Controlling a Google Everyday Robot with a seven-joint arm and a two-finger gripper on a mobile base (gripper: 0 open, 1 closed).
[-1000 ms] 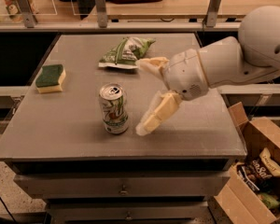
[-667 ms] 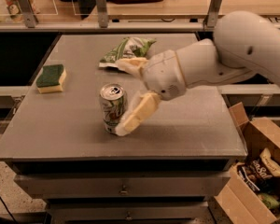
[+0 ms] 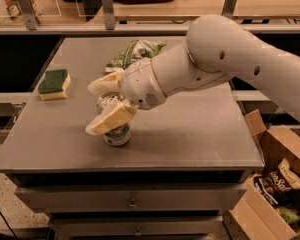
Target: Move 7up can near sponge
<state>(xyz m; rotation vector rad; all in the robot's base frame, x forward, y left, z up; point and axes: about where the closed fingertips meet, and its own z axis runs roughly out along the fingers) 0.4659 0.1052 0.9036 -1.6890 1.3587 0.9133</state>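
The 7up can [image 3: 118, 134] stands upright on the grey table [image 3: 200, 129], left of centre near the front. My gripper [image 3: 103, 104] has come in from the right and straddles the can's top: one pale finger lies behind it and the other crosses its front. The fingers are spread, with the can between them. The can's silver top shows in the gap. The sponge [image 3: 54, 83], dark green over yellow, lies at the table's left edge, further back and to the left of the can, well apart from it.
A green-and-white snack bag [image 3: 135, 54] lies at the back of the table, behind my arm. An open cardboard box [image 3: 282, 184] of packets stands on the floor at the right. A shelf with a railing runs behind the table.
My gripper has moved left and closed in on the can; its fingers now sit on either side of the can's top. The can has shifted slightly left; the sponge has not moved.
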